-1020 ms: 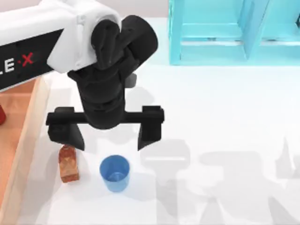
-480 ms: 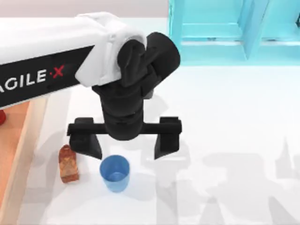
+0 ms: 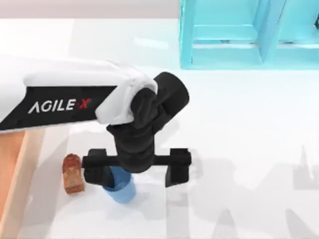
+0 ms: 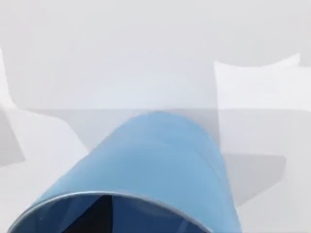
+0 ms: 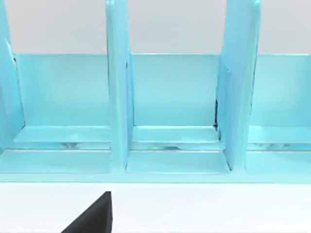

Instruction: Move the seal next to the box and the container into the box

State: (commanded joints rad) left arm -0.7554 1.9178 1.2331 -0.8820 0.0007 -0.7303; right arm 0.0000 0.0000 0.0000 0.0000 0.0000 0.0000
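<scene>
— Blue cup on the white counter, near the top view's lower left: what has changed around it in the last second?

— My left hand has swung toward the front of the counter and dropped over the cup. A second ago its black fingers hung behind the cup, one of them above the seal; now one finger stands clear to the cup's right and the other is down inside its mouth, with the cup's upper part hidden under the wrist.

— Has the hand closed?

— No. It is spread wide, the fingers well apart, one inside the cup and one outside to its right. The left wrist view looks straight down the cup's blue wall toward the rim, and only the cup's right wall lies between the fingers, the cup tipped a little on the counter.

— And the seal?

— The reddish-brown seal has not moved. It stands just left of the cup, beside the pale rim of the wooden box at the counter's left edge, so that half of the task looks settled.

— What does this mean for the rest?

— The cup's turn has begun. By my reading, the next step is to close on it, lift and carry it left over the rim. The left finger passes close to the seal, which could be nudged.

— The right arm?

— Parked, its wrist camera facing the turquoise cabinet.
</scene>
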